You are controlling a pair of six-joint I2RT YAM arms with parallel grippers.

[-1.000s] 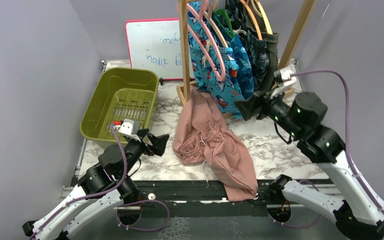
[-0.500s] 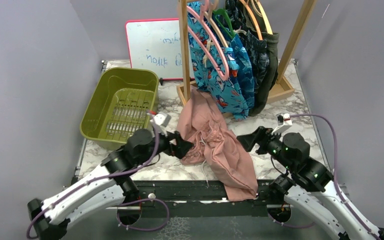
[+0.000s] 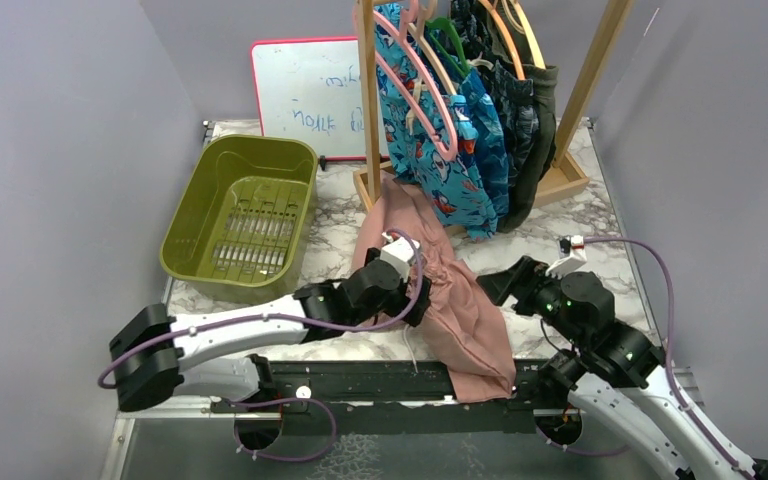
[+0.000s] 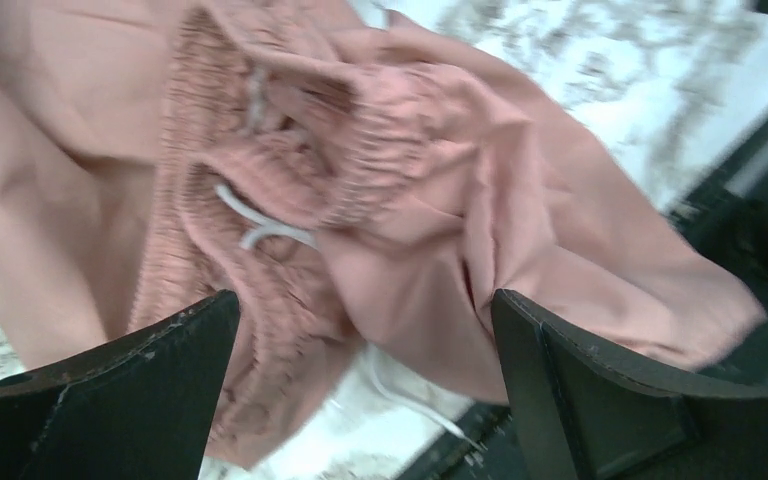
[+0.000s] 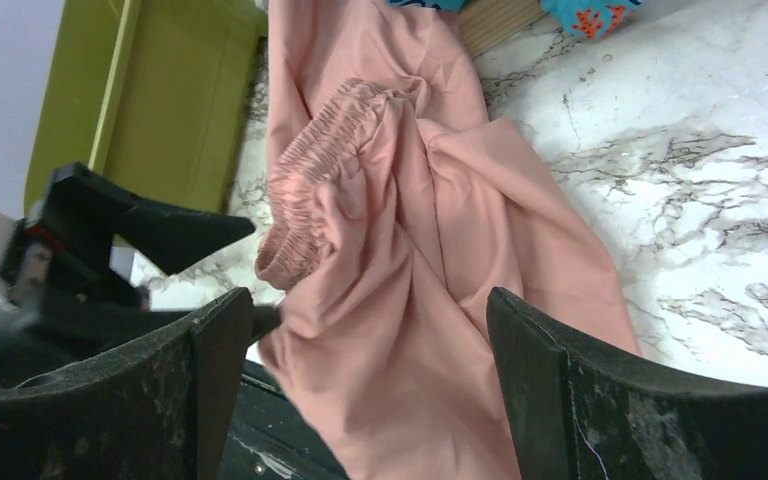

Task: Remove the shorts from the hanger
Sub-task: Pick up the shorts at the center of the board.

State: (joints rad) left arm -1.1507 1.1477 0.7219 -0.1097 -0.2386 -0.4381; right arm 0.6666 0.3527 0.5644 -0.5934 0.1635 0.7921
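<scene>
Marble surface (image 3: 338, 222) carries the dusty pink shorts (image 3: 455, 310); I see my left fingers (image 4: 110, 390) spread over them, right fingers (image 5: 600, 400) spread nearby.

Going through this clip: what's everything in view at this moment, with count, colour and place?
pink shorts: one, dusty pink, crumpled on the table, one end over the near edge
hanging shorts: four, blue cartoon-print, blue leaf-print, dark navy, dark olive, on the rack
hangers: several, pink, green, orange, pale wood, on the rack
rack: one, wooden, back centre
basket: one, olive green, left of the rack
whiteboard: one, white with pink frame, against the back wall
table: one, white marble
left gripper: open, over the pink shorts' waistband
right gripper: open, right of the pink shorts
</scene>
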